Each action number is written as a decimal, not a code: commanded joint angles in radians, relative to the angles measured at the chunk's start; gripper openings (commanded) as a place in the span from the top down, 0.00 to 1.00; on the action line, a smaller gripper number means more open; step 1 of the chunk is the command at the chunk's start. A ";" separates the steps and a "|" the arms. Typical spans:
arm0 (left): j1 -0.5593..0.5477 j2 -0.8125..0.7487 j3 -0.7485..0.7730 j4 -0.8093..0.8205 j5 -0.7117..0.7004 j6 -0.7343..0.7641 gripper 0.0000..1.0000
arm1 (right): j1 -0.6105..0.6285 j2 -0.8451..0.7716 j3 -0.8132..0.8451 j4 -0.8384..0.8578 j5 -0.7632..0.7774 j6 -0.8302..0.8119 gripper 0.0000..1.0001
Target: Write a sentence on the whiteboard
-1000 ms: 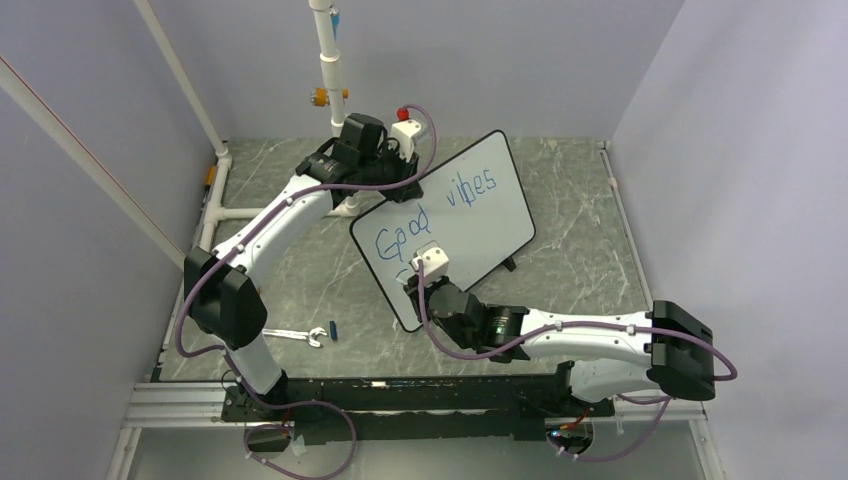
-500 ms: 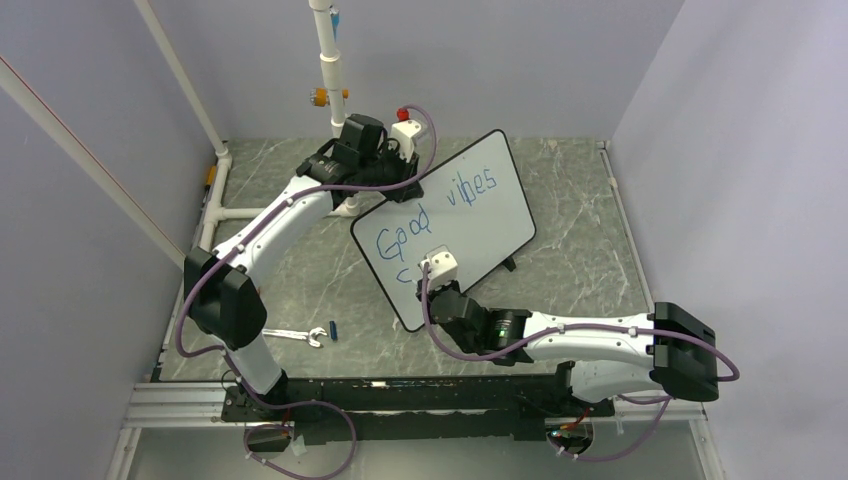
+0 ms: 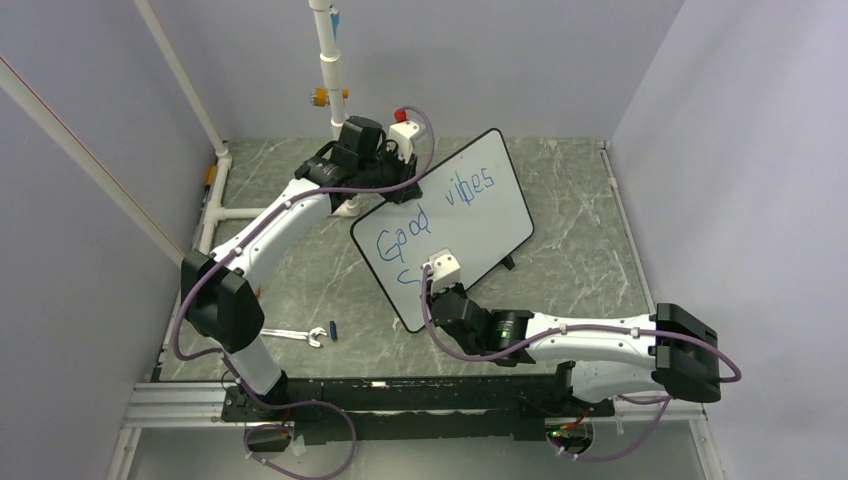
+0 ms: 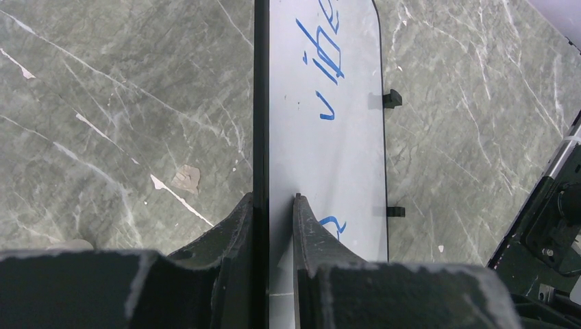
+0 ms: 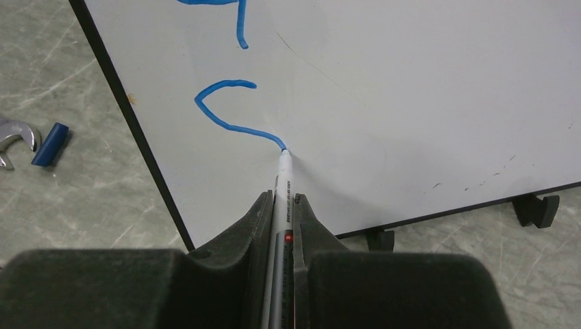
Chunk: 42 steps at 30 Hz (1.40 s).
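The whiteboard stands tilted on small black feet in the middle of the table, with blue lettering "Good vibes" on it. My left gripper is shut on the board's top edge; in the left wrist view its jaws clamp the black frame. My right gripper is shut on a white marker, whose tip touches the board at the end of a fresh blue curved stroke under "Good". The board also fills the right wrist view.
A metal wrench and a small blue marker cap lie on the table left of the board; both show in the right wrist view, the cap beside the wrench. A white pipe stand rises at the back.
My right gripper has moved slightly right and toward the near edge with the marker, drawing the curved stroke of the second line longer. The left arm and board have stayed still.
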 commanded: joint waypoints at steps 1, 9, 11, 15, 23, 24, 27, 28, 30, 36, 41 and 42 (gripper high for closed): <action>-0.004 -0.032 -0.006 0.035 -0.110 0.062 1.00 | -0.002 -0.016 -0.009 -0.022 -0.057 0.010 1.00; -0.005 -0.029 -0.003 0.029 -0.115 0.065 1.00 | -0.002 0.009 0.005 -0.006 -0.174 -0.006 1.00; -0.004 -0.027 -0.002 0.027 -0.115 0.066 1.00 | -0.002 0.021 0.018 -0.002 -0.191 -0.014 1.00; -0.004 -0.031 -0.005 0.030 -0.107 0.066 1.00 | 0.005 0.046 0.061 -0.001 -0.207 -0.032 1.00; -0.004 -0.031 -0.008 0.031 -0.110 0.068 1.00 | 0.020 0.050 0.160 -0.037 -0.200 -0.084 1.00; -0.004 -0.032 -0.007 0.031 -0.110 0.069 1.00 | 0.021 0.038 0.162 -0.038 -0.200 -0.085 1.00; -0.004 -0.029 -0.007 0.030 -0.112 0.070 1.00 | 0.020 -0.015 0.159 -0.038 -0.205 -0.084 1.00; -0.004 -0.029 -0.007 0.030 -0.113 0.069 1.00 | 0.021 -0.038 0.155 -0.035 -0.206 -0.082 1.00; -0.003 -0.028 -0.008 0.030 -0.113 0.069 1.00 | 0.020 -0.080 0.146 -0.028 -0.202 -0.079 1.00; -0.004 -0.027 -0.010 0.033 -0.112 0.071 1.00 | 0.019 -0.158 0.119 -0.011 -0.121 -0.080 1.00; -0.004 -0.026 -0.012 0.034 -0.106 0.073 1.00 | -0.008 -0.155 0.107 -0.015 -0.032 -0.091 1.00; -0.005 -0.025 -0.013 0.035 -0.107 0.072 1.00 | -0.021 -0.151 0.107 -0.018 -0.032 -0.095 1.00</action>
